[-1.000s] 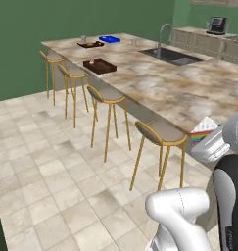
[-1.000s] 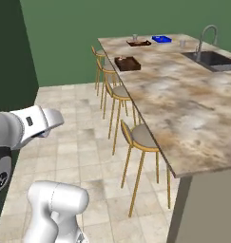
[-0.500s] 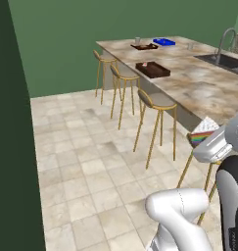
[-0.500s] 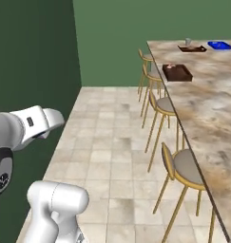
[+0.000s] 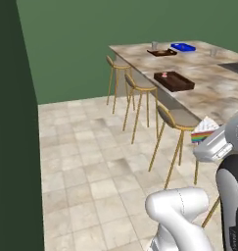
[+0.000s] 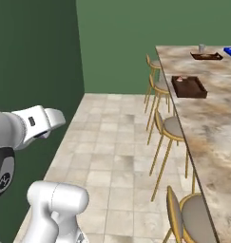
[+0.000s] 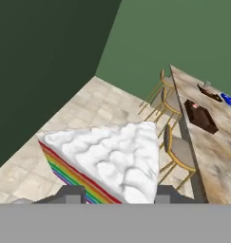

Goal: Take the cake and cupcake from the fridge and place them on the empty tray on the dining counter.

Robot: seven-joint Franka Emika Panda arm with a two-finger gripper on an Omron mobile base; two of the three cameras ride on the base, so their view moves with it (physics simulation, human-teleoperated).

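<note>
Seen from the hand camera, the gripper (image 7: 119, 195) is clamped on the cake (image 7: 110, 161), its rainbow layers at left and white top facing up, above the tiled floor (image 7: 64, 118). To the right, gold stools (image 7: 176, 149) line the dining counter (image 7: 216, 142), where the dark tray (image 7: 201, 116) holds a small pinkish thing, possibly the cupcake (image 7: 195, 106). In the left base view the cake sits by the arm's wrist.
</note>
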